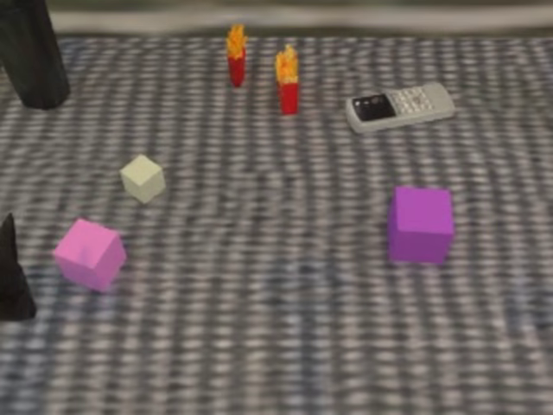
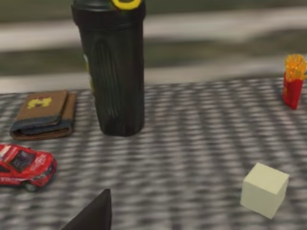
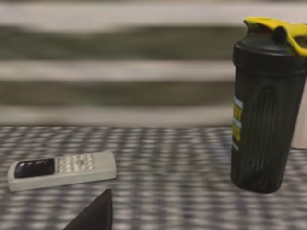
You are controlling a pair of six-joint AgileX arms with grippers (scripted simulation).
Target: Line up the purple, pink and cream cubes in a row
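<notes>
Grey phone handset [image 3: 61, 170] flat on woven grey table [image 3: 163, 158]. Black shaker bottle [image 3: 266, 108] with yellow lid, upright, well apart from handset. Dark gripper fingertip [image 3: 93, 215] at frame edge.

the left tool [image 1: 12, 277] is cut off at the top view's left edge, so its fingers cannot be read, the dark bottle [image 1: 33, 52] loses its top there, and the red toy car [image 2: 21, 165] runs off the left wrist view's edge.
</notes>
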